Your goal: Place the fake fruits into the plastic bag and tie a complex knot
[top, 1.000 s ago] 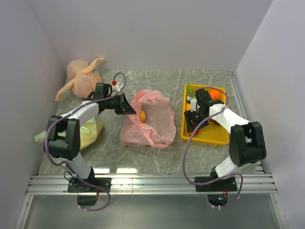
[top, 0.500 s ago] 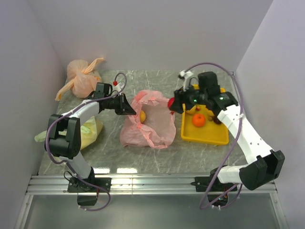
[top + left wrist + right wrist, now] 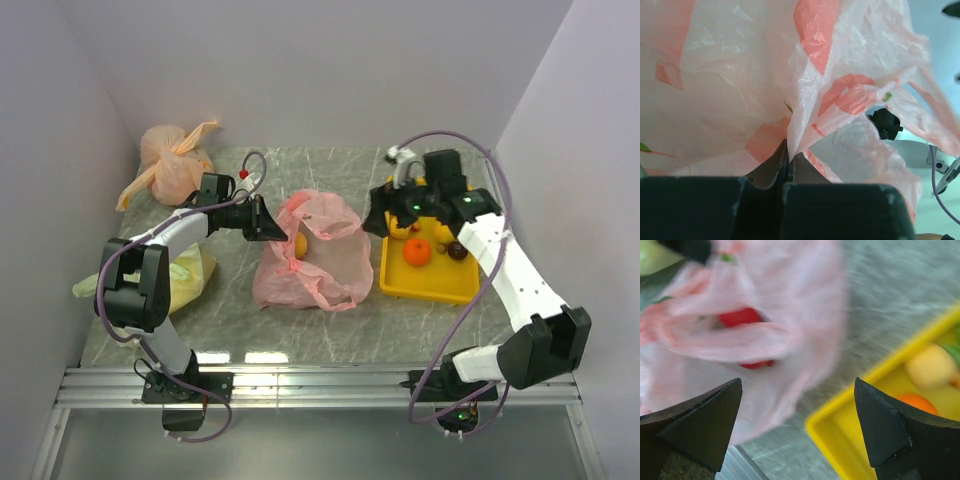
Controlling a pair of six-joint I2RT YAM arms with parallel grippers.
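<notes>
On the marbled tabletop [image 3: 230, 315], mid-frame, the plastic bag [image 3: 320, 270] looks light, limp, slippery; your left end effector [image 3: 788, 162] pinches its rim; the right end effector [image 3: 797, 390] gapes empty; grip bunched handles, not single film.

The plastic bag [image 3: 310, 265] lies in the middle of the table [image 3: 400, 330], with a fruit [image 3: 299, 243] in its mouth. Just to its right sits a tray [image 3: 430, 286] holding more fruits [image 3: 417, 252] (how many cannot be told). A second bag [image 3: 172, 165] lies in the back left corner. A third bag [image 3: 192, 278] lies at the left edge, under the left arm [image 3: 170, 232]. The right gripper [image 3: 378, 220] hangs between the plastic bag and the tray.
</notes>
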